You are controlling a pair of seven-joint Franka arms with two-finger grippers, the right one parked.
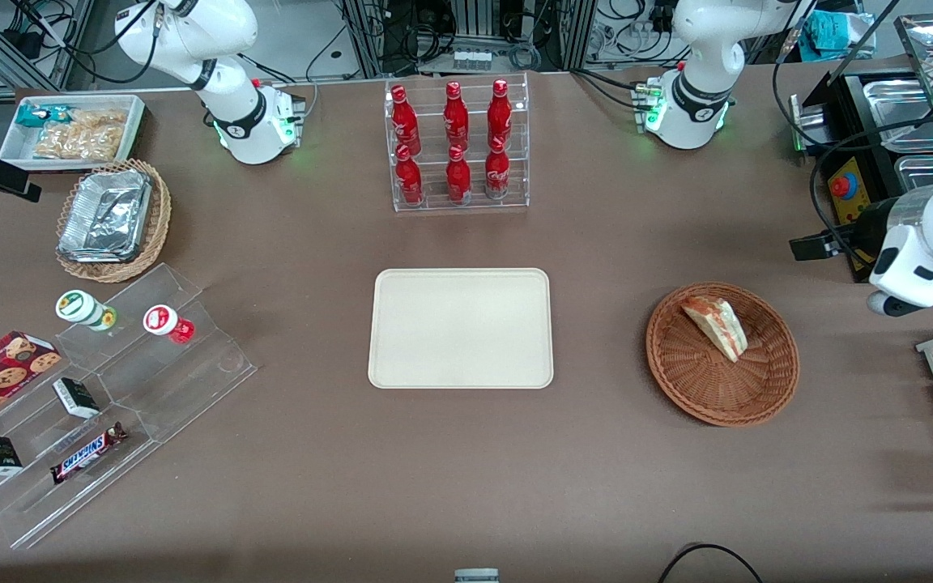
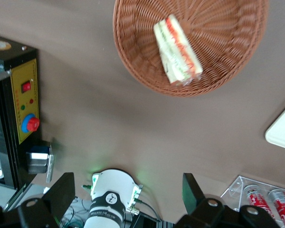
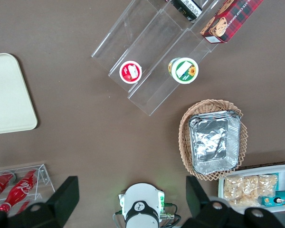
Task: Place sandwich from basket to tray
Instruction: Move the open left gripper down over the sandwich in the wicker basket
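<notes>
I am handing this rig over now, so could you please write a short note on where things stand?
Gripper: open, empty, raised above the table toward the working arm's end, not yet over the basket.
Sandwich: lying in the basket, untouched.
Tray: mid-table, nothing on it.
Done: nothing yet.
Left: reach the sandwich, grasp it, lift it, carry it to the tray, release.

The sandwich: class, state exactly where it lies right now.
The sandwich lies inside the reddish-brown wicker basket, toward the working arm's end of the table, beside the empty cream tray. The open pincer is held apart from the basket, touching nothing.
</notes>
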